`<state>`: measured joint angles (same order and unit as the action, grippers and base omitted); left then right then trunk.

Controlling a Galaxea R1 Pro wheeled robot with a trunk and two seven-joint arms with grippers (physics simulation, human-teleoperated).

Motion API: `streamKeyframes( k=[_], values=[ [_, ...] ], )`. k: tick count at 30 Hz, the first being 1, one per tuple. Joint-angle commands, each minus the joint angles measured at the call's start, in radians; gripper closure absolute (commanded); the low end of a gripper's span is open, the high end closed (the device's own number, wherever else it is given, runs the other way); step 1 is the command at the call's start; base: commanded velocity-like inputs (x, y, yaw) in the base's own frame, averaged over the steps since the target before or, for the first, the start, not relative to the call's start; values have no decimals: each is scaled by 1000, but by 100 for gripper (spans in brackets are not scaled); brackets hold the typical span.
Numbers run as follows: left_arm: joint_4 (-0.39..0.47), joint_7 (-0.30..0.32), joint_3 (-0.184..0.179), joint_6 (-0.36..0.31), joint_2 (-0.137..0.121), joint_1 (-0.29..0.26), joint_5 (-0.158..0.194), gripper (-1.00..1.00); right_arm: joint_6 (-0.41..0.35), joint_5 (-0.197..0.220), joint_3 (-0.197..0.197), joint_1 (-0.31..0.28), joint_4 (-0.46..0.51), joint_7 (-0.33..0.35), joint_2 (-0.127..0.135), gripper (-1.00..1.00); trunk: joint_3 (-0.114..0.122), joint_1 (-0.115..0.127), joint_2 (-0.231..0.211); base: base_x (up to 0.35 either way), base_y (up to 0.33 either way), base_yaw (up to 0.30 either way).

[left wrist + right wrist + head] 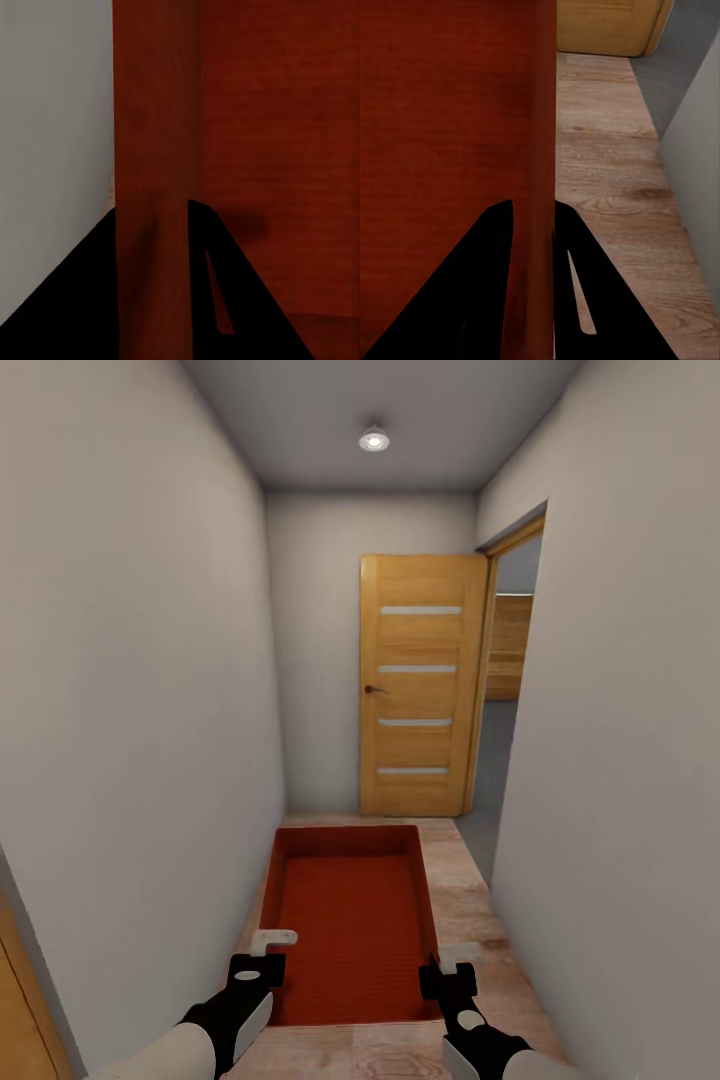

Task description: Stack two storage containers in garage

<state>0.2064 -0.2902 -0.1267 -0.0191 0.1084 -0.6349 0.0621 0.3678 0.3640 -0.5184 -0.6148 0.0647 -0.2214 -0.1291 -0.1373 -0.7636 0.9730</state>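
Mid-carry in a narrow corridor: one storage container [350, 920] held between left end effector [262, 958] and right end effector [452, 972], each clamped on a side wall; garage doorway [510, 690] far right; placing and stacking remain.

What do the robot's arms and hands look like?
Each arm is white near the body, with a black wrist part. The left gripper and right gripper have black bodies with pale, whitish finger pieces. In the wrist views the fingers look like dark pointed wedges.
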Motion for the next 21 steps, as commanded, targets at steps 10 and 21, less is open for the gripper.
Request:
streamKeyframes(
  k=[10,21],
  values=[
    [7,14,27,-2,2,-2,54,100,3,13,-23,0,-2,4,-1,100,-2,-1,1,322,0,0],
    [7,14,27,-2,2,-2,54,100,3,12,-23,0,-2,4,-1,100,-2,-1,1,322,0,0]
  ],
)
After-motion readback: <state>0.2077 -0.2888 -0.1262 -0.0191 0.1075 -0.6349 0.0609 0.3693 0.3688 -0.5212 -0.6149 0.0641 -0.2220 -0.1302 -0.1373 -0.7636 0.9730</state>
